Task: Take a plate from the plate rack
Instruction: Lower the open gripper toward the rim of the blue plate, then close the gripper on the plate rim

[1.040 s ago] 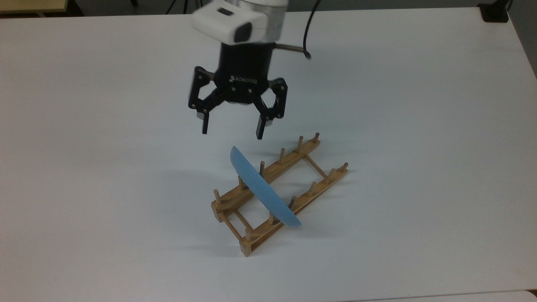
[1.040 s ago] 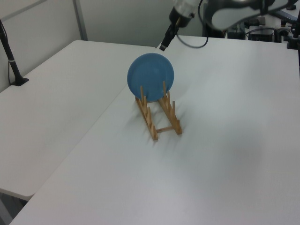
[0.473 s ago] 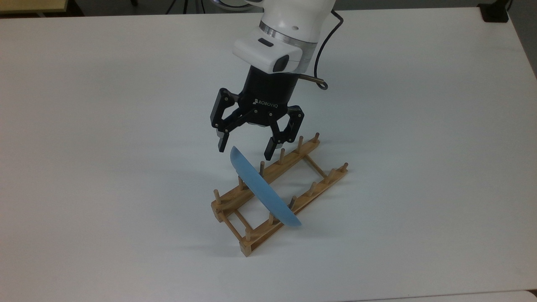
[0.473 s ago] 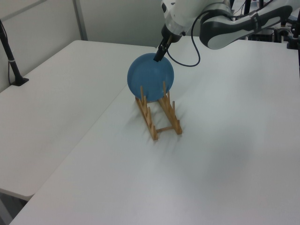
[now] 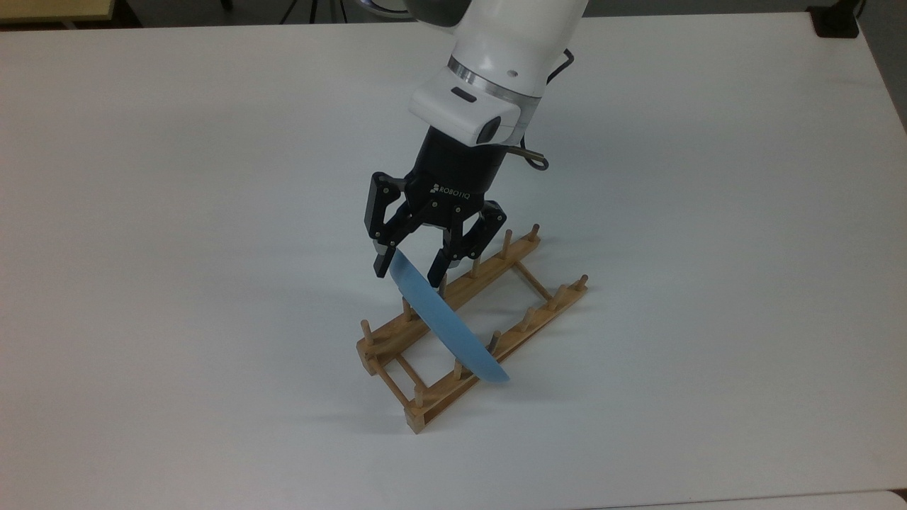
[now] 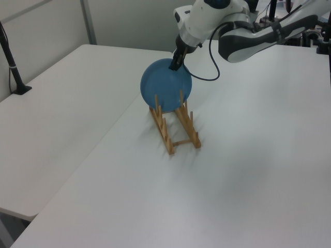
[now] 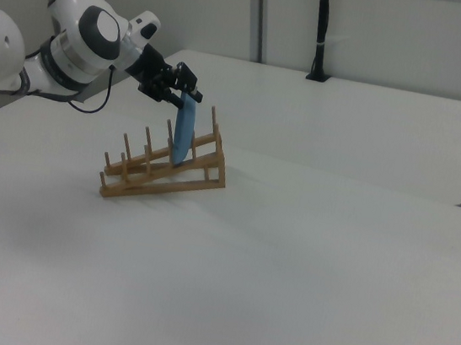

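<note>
White table (image 5: 142,212) carries the rack (image 5: 432,407); the plate (image 5: 453,329) stands on edge between its pegs. At the plate's 1 o'clock rim, the gripper (image 5: 409,273) straddles it, not yet clenched. The plate looks stiff, glossy and probably slippery, so gripping the rim seems best.

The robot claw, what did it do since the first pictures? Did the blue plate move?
The gripper came down and toward the plate rack, and its fingers narrowed until they sit on either side of the top rim of the blue plate. Whether they have pinched it yet is unclear. The plate has not moved: it stands on edge between the same pegs, and the rack lies in the same spot on the white table.
</note>
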{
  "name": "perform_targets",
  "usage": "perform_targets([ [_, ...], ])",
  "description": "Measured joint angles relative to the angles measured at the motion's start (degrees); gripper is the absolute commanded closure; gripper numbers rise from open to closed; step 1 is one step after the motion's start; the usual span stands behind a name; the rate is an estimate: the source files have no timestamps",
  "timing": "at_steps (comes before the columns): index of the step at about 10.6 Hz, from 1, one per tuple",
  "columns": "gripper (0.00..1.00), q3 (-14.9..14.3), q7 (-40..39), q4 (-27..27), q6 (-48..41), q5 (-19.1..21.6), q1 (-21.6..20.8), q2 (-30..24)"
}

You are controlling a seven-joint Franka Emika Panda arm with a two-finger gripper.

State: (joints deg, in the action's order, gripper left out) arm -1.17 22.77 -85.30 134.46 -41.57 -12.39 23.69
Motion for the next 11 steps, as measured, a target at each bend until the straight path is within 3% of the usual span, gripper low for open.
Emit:
perform_targets([
  [7, 0.84, 0.0, 0.01, 0.59, 0.0, -2.16, -0.01, 0.78],
  [11, 0.89, 0.0, 0.01, 0.95, 0.0, -2.23, -0.07, 0.78],
])
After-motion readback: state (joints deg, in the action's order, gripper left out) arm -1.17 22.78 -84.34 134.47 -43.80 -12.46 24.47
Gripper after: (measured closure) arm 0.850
